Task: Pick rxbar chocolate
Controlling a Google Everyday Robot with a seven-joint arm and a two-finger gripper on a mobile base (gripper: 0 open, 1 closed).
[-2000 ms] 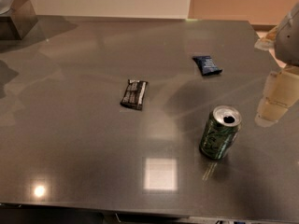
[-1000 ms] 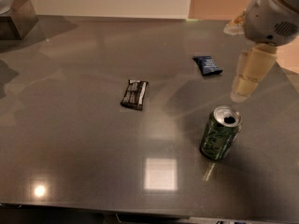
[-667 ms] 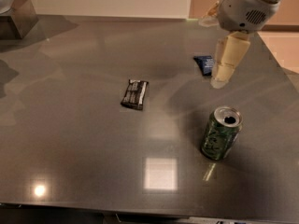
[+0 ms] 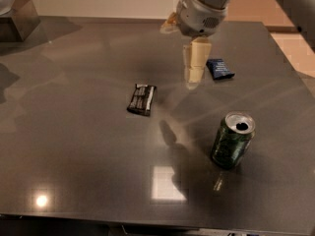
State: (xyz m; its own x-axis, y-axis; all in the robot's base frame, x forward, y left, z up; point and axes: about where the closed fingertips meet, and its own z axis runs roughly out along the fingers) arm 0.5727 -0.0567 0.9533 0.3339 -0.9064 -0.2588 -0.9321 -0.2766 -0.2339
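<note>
The rxbar chocolate (image 4: 141, 99) is a small flat black wrapper with white lettering, lying on the dark grey table (image 4: 74, 146) a little left of centre. My gripper (image 4: 193, 77) hangs from the arm at the top centre, above the table, to the right of the bar and slightly behind it. It holds nothing that I can see. A gap of bare table separates it from the bar.
A dark blue wrapper (image 4: 220, 68) lies just right of the gripper. An opened green can (image 4: 232, 140) stands upright at the front right. A dark block (image 4: 19, 18) sits at the far left corner. The table's right edge runs close by the blue wrapper.
The arm has swung in from the right edge to the left across the table, passing over the blue wrapper toward the black bar. The objects have not moved.
</note>
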